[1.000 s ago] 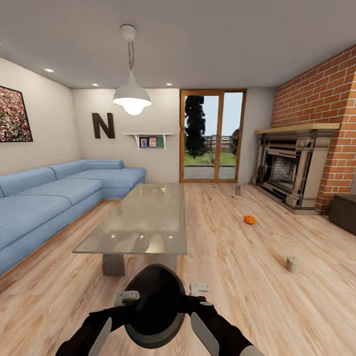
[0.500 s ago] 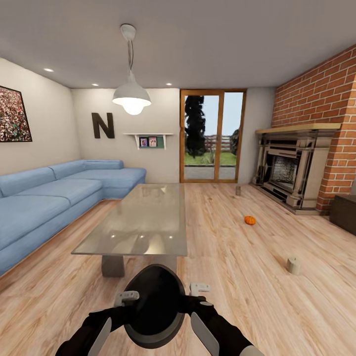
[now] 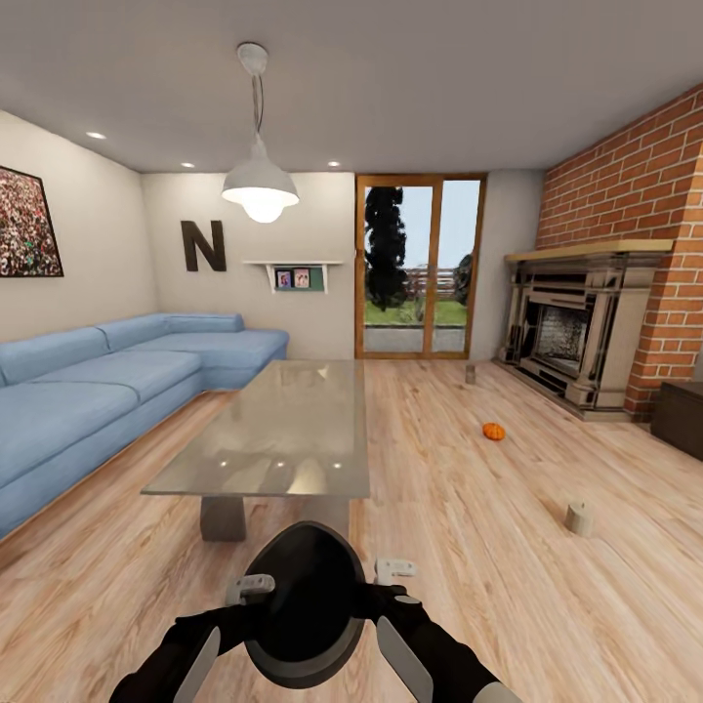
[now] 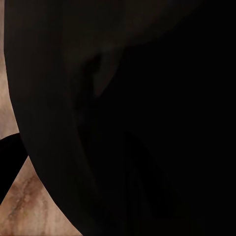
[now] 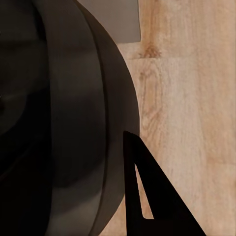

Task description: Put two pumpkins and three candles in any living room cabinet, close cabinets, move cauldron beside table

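black cauldron unmoved between grippers; camera shifted.

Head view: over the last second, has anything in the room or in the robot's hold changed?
Almost nothing. The whole picture drifts slightly, with the floor things sitting a touch higher, so the camera moved a little, not the things. The cauldron stays held between both arms in front of the table. The pumpkin and the two candles lie on the floor as before.
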Robot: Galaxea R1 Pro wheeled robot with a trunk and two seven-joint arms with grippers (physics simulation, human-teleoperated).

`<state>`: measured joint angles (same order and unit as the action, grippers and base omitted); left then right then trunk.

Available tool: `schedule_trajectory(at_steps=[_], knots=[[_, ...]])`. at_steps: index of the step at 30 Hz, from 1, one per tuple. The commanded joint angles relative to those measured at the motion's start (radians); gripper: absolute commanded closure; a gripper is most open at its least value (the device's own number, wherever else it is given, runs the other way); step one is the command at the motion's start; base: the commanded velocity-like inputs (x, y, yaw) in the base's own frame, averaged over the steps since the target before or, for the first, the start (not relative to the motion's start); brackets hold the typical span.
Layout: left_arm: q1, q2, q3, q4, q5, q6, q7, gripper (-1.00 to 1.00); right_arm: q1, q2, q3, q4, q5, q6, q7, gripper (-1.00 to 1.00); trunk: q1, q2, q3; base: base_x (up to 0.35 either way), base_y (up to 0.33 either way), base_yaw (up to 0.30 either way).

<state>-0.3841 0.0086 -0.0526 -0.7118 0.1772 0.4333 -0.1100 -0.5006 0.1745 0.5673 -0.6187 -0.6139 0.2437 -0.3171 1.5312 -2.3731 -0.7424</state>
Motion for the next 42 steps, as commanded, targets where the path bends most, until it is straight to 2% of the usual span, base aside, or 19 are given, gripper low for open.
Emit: schedule_trajectory(at_steps=[1, 18, 27, 42], knots=[[-0.001, 0.001, -0.001, -0.016, 0.013, 0.005, 0.004, 1.0, -0.001, 0.0, 0.002, -0.001, 0.002, 0.004, -0.01, 1.0, 0.004, -0.008, -0.004, 0.0, 0.0, 0.0], [-0.001, 0.002, -0.001, -0.015, 0.013, 0.005, 0.004, 1.0, -0.001, 0.0, 0.003, -0.001, 0.002, 0.005, -0.01, 1.0, 0.069, -0.127, -0.057, 0.0, 0.0, 0.0], [-0.001, 0.002, -0.001, -0.015, 0.013, 0.005, 0.004, 1.0, -0.001, 0.0, 0.003, -0.001, 0.002, 0.004, -0.01, 1.0, 0.073, -0.129, -0.092, 0.0, 0.0, 0.0], [-0.001, 0.002, -0.001, -0.017, 0.013, 0.005, 0.004, 1.0, -0.001, 0.0, 0.003, -0.001, 0.002, 0.003, -0.01, 1.0, 0.073, -0.129, -0.092, 0.048, 0.0, 0.0]])
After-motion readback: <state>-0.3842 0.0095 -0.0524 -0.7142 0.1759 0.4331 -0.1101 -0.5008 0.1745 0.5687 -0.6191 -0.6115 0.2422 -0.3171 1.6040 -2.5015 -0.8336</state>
